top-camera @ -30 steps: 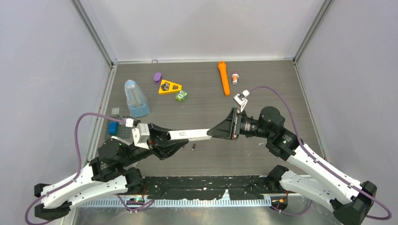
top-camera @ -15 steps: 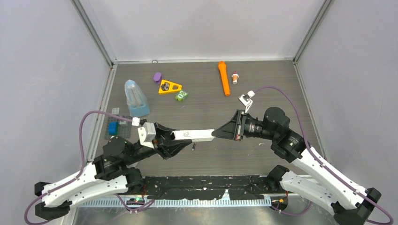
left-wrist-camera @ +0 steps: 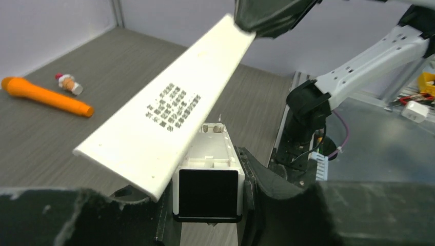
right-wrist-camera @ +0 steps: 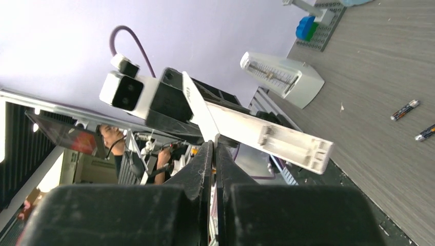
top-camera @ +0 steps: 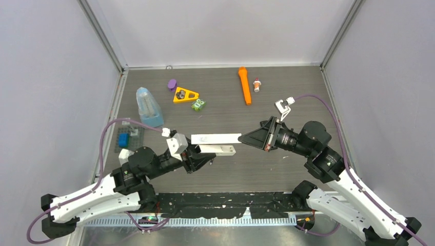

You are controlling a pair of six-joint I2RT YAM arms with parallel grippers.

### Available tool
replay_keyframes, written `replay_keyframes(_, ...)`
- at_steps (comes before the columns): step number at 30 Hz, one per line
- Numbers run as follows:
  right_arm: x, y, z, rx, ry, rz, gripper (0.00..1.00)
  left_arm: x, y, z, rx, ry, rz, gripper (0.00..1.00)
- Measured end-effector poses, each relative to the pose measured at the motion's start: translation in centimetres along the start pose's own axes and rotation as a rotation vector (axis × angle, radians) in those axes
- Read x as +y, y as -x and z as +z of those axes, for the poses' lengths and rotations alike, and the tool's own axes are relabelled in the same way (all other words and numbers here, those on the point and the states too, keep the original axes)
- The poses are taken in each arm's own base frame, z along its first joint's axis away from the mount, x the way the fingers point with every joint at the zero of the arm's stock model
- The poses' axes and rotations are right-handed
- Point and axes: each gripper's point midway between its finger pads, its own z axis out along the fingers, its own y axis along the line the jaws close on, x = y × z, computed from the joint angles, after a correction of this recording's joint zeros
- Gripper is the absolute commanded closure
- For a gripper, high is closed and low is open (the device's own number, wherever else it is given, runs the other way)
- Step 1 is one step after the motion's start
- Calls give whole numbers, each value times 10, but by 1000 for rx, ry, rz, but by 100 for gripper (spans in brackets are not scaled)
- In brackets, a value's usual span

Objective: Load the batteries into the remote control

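While seemingly apart, cover point(top-camera: 215, 138) beside remote point(top-camera: 219, 150).

white arms point(top-camera: 95, 197), black joints point(top-camera: 314, 134), purple cables point(top-camera: 313, 95)

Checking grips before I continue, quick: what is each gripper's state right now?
Left gripper: closed on the remote control.
Right gripper: closed on the detached cover.

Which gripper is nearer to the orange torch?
Right. The right gripper, shut on the white cover, is nearside of the orange torch; the left gripper, holding the remote control, sits farther left.
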Motion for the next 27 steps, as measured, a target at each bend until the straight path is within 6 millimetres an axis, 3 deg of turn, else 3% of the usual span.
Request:
replay_keyframes(3, -3, 11, 0, -67, -24, -4, 95, 10, -23, -1, 36, 46, -3, 100)
replay_keyframes(6, -9, 27, 3, -147, -62, -8, 95, 22, -57, -4, 95, 92, -17, 100)
replay_keyframes(11, -45, 48, 14, -249, -194, -8, 95, 34, -105, -17, 166, 151, -58, 100)
replay_keyframes(14, -85, 48, 26, -260, -303, 5, 95, 37, -105, -22, 148, 167, -69, 100)
replay_keyframes(21, -219, 18, 42, -171, -663, 49, 95, 45, -90, -27, 86, 219, -80, 100)
replay_keyframes(24, -254, 6, 41, -130, -761, 53, 94, 54, -90, -29, 85, 269, -76, 100)
replay_keyframes(25, -263, 2, 40, -118, -787, 55, 91, 56, -91, -30, 86, 282, -74, 100)
replay_keyframes(27, -277, -4, 39, -99, -827, 56, 74, 60, -90, -32, 86, 309, -70, 100)
